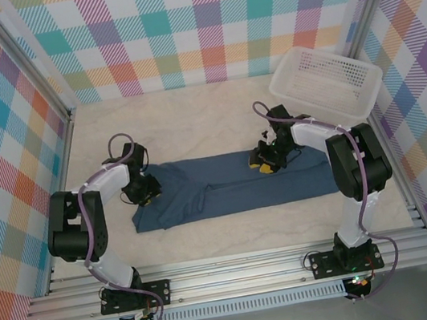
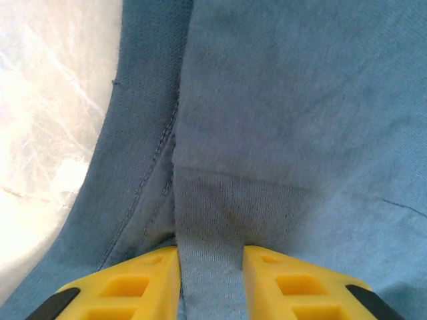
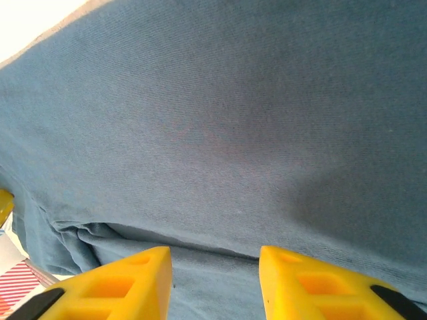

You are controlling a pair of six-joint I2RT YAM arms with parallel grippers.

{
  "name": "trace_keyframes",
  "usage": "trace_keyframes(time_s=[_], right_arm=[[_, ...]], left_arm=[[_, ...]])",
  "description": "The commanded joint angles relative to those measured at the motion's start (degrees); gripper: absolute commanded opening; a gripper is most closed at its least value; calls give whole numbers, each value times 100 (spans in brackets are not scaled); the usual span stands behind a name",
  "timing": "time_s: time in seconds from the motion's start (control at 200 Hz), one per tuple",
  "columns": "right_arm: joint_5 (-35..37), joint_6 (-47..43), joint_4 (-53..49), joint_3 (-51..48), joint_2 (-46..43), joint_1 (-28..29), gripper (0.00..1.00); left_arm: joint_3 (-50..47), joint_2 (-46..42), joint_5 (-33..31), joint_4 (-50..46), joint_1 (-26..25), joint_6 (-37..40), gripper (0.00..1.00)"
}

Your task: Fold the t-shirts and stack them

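Left fingers (image 2: 137,283): we are seeing them closing over the t-shirt (image 1: 227,196) near a stitched seam. The left gripper (image 2: 211,267) is pointing down at the shirt's left end, elbow bent outward. Right fingers (image 3: 127,283) are standing apart, with cloth lying flat between them. The right gripper (image 3: 215,267) is over the cloth near the lengthwise fold, right of centre. We are counting one t-shirt, lying as a long band mid-table (image 1: 191,123), one white basket (image 1: 327,81) far right, and two arms.
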Motion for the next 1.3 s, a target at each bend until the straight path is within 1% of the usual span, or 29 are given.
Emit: trace_keyframes(time_s=[0.0,0.155,0.375,0.55,0.7,0.915,1.09,1.185,1.295], right_arm=[[-148,-5,6,-108,36,32,39],[-129,3,21,-156,-26,32,38],[-95,-1,4,-174,0,32,37],[-86,-5,-16,-134,48,36,37],[-64,-28,-53,-58,109,41,35],[14,-69,-196,87,268,48,35],[59,-50,-301,133,426,63,34],[54,-49,-345,160,476,81,34],[44,-49,-344,160,479,100,34]], left_arm=[[82,128,-96,105,32,151,28],[134,159,-125,87,35,180,24],[254,-21,-101,-13,13,136,11],[265,-265,-46,-215,-11,54,7],[216,-460,81,-432,-34,-45,0],[126,-823,436,-915,-44,-453,0],[29,-938,695,-1068,-46,-745,0],[86,-1018,559,-1120,-55,-751,0],[291,-880,152,-1301,-52,-547,7]])
